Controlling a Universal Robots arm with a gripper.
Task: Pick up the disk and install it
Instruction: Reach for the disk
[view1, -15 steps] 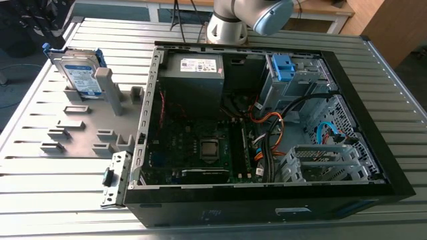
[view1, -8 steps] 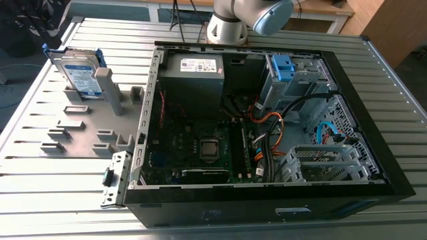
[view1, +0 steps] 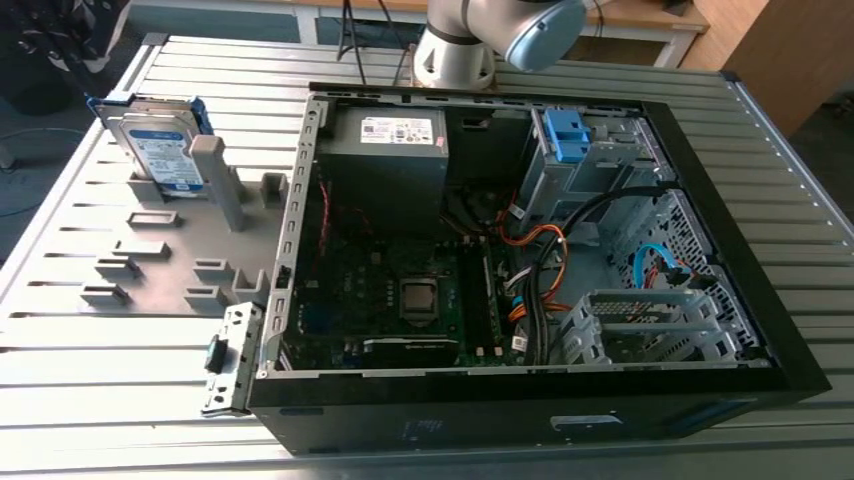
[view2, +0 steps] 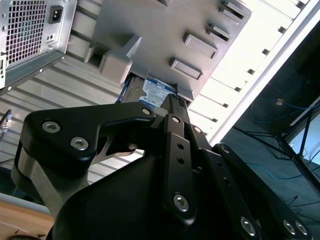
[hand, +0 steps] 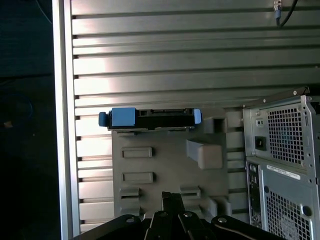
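Note:
The disk stands on edge in a slot at the far end of a grey holder, on the exterior view's left. It is a silver drive with a white-and-blue label in a blue carrier. In the first wrist view the disk shows edge-on, some way beyond my gripper. In the second wrist view the disk peeks out just past the gripper. The fingers look shut with nothing between them, and they stay apart from the disk.
An open black computer case lies on the slatted metal table, its drive cage with a blue latch at the back. The case's rear panel stands beside the holder. The table's edge runs close to the holder's other side.

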